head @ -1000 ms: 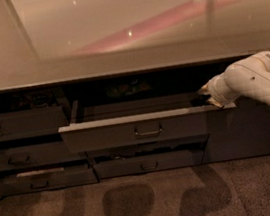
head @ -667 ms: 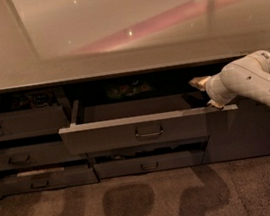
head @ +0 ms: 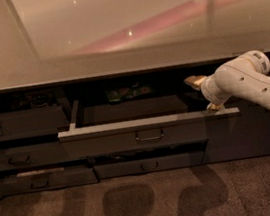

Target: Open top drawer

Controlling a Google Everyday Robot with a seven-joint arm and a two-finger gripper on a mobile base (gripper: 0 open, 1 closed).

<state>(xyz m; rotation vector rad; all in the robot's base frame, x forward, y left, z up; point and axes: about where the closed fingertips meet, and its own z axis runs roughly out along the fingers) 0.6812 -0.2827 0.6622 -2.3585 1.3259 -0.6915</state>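
Wide dark grey-brown top drawer with a central loop handle is sitting pulled out.
The white arm's hand is hovering at its right end; I cannot tell its grip.

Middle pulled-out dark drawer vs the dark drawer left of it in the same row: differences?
The wide dark grey-brown top drawer is pulled out, its inside exposed; the dark left drawer is only partly open. The robot's gripper is over the top drawer's right end, behind its front; the left drawer is far from it. Both have dark fronts with loop handles.
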